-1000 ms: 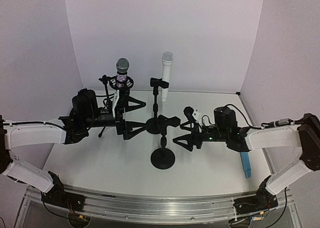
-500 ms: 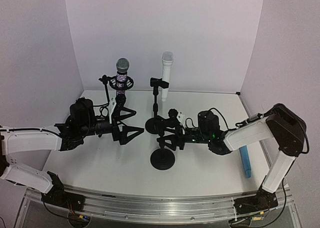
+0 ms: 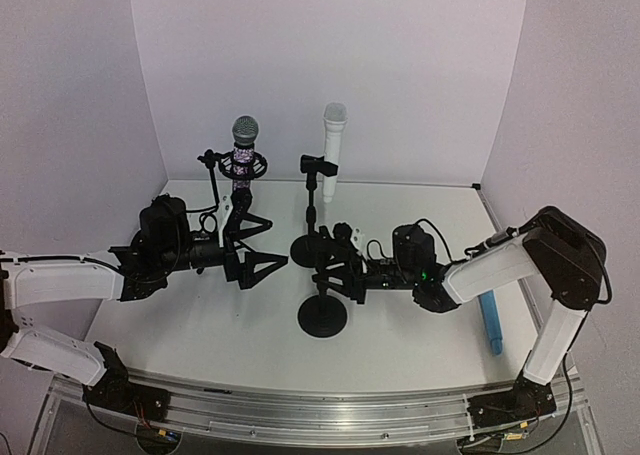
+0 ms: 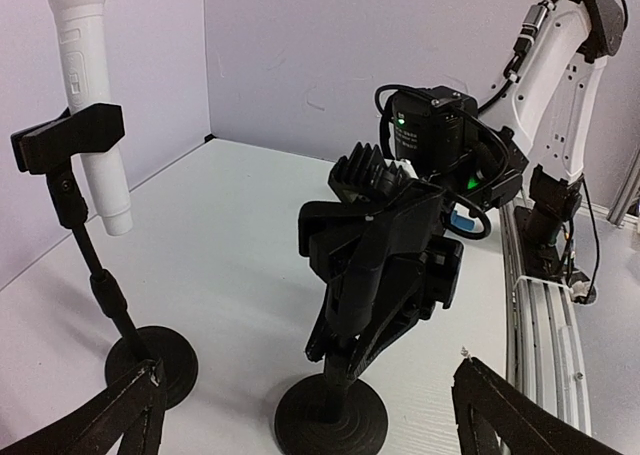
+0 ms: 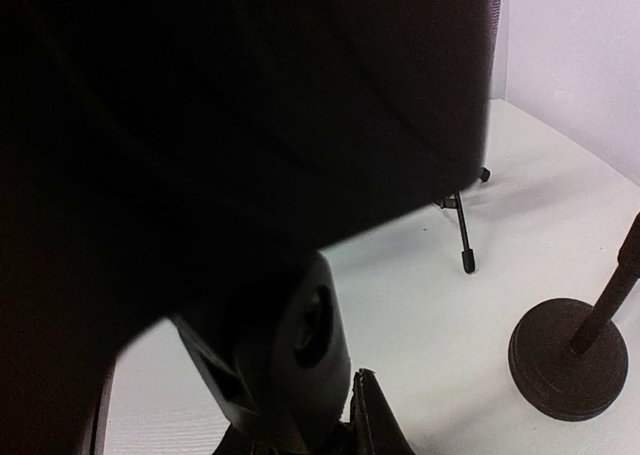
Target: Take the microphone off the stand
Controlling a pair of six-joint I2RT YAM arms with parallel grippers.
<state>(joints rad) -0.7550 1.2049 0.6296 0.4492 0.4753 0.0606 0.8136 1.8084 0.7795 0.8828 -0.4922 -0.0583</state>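
Our right gripper (image 3: 336, 264) sits clamped around the front stand's stem. The right wrist view is about half filled by the stand's dark clip, so we read the grip from the top view and the left wrist view, where the jaws stand drawn in against the stem. No microphone rests in the clip of the front stand (image 3: 324, 317), above its round base. The right arm is thus the one in contact. Our left gripper (image 3: 270, 240) hangs released, fingers spread wide, just short of the front stand at its 9 o'clock and touching nothing. We judge that the coming move turns on shifting the empty stand itself; the left gripper is well placed to steady the stem. Further out, at 12 o'clock, a white microphone (image 3: 333, 145) stands upright in the clip of a second stand. At about 11 o'clock a grey-headed microphone (image 3: 245, 135) sits upright in a ring mount on a tripod. A blue stick-like object (image 3: 490, 327) lies on the table (image 3: 420, 340) at 3 o'clock, well apart.
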